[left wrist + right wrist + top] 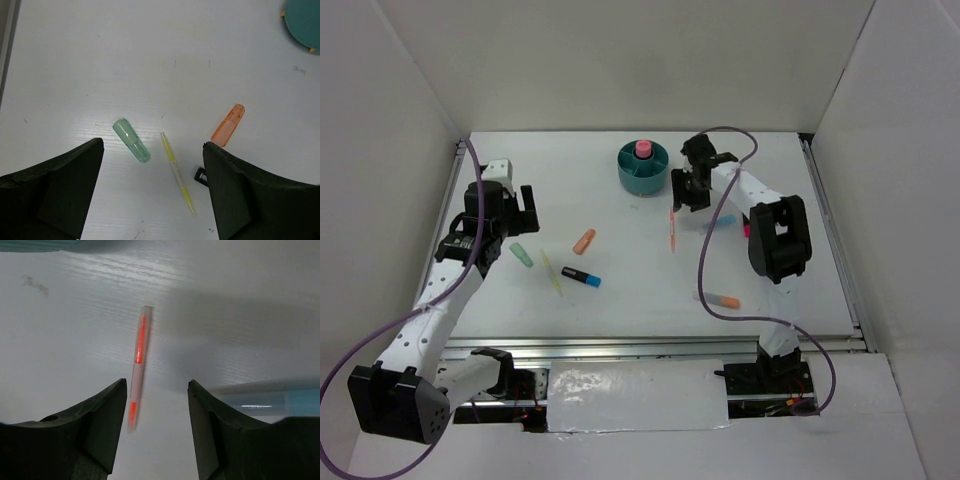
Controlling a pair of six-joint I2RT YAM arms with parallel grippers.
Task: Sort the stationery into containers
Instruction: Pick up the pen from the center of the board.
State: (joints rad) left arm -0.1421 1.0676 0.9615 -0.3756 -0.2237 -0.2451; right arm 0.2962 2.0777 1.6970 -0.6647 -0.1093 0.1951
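Observation:
The teal organizer cup stands at the back centre with a pink stub in its centre well. My right gripper is open and empty just right of the cup. In the right wrist view it hangs over a thin red pen, with a blue pen to the right. My left gripper is open and empty at the left. The left wrist view shows a mint green stub, a thin yellow pen and an orange stub on the table below it.
A black and blue marker lies beside the yellow pen. An orange and grey marker lies near the front right. A small pink piece shows by the right arm. White walls enclose the table on three sides.

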